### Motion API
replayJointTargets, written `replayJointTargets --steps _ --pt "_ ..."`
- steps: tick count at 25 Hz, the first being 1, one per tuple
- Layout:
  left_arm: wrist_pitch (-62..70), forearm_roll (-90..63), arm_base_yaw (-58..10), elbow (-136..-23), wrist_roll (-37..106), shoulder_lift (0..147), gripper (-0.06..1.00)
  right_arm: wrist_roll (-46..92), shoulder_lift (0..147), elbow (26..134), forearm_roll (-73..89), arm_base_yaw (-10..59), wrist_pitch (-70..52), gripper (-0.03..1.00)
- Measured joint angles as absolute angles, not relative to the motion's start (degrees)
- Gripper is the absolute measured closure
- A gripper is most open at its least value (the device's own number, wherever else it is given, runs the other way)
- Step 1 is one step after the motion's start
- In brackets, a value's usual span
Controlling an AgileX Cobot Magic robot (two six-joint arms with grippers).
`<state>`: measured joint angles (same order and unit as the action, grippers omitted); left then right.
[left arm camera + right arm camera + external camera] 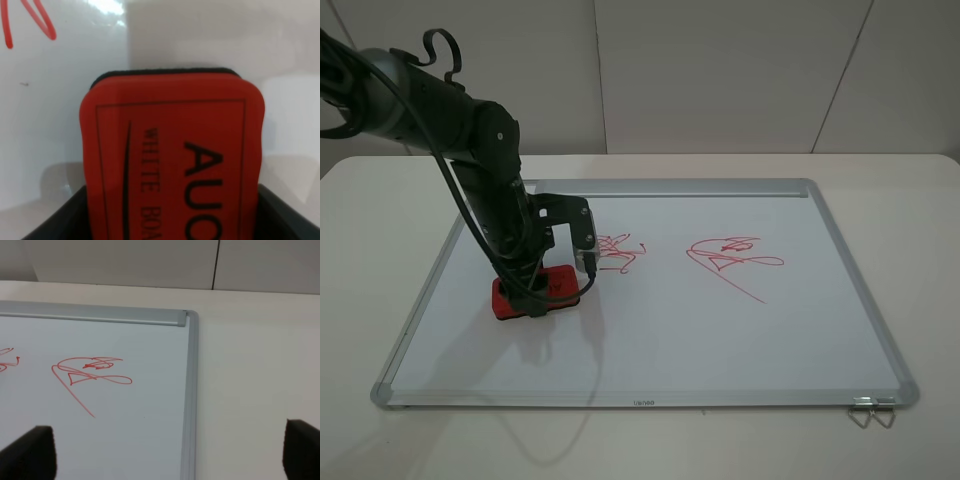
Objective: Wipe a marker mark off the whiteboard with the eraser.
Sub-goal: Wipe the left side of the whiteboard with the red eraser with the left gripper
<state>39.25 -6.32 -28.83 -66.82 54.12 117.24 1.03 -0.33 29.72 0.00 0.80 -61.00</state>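
The whiteboard (720, 340) lies flat on the table. My left gripper (535, 298) is shut on the red eraser (560, 284), which rests felt-side down on the board. The compact red marker mark (618, 252) sits just right of and beyond the eraser, a short gap away. In the left wrist view the eraser (172, 160) fills the frame between the fingers, with a red stroke (25, 20) of a mark ahead on the board (65, 125). My right gripper (165, 452) hangs open, its camera facing the board's right part (150, 430). The marker mark's edge (7, 360) shows at that frame's border.
A wider red scribble with a long diagonal stroke (735, 255) (92, 372) lies on the board's right half. A metal clip (870, 412) sits at the board's near right corner. The frame's far right corner (187, 320) borders the cream table (250, 365).
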Motion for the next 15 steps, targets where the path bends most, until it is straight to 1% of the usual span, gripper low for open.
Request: replayJointTargets --steps 3,7,10,15 --pt "39.4 -6.3 -28.8 -67.0 54.0 117.1 0.37 1.0 -0.3 29.7 0.0 0.8 -61.0 0.14" --pt "40.3 -6.3 -28.6 -68.6 49.7 116.1 0.37 1.0 -0.3 29.7 0.0 0.8 -61.0 0.14" --pt "40.8 -6.6 -28.2 -70.5 43.2 113.6 0.37 1.0 -0.3 29.7 0.0 0.8 -61.0 0.14" --pt "41.4 -6.6 -27.1 -71.9 27.2 111.9 0.37 1.0 -0.3 29.7 0.0 0.8 -61.0 0.14"
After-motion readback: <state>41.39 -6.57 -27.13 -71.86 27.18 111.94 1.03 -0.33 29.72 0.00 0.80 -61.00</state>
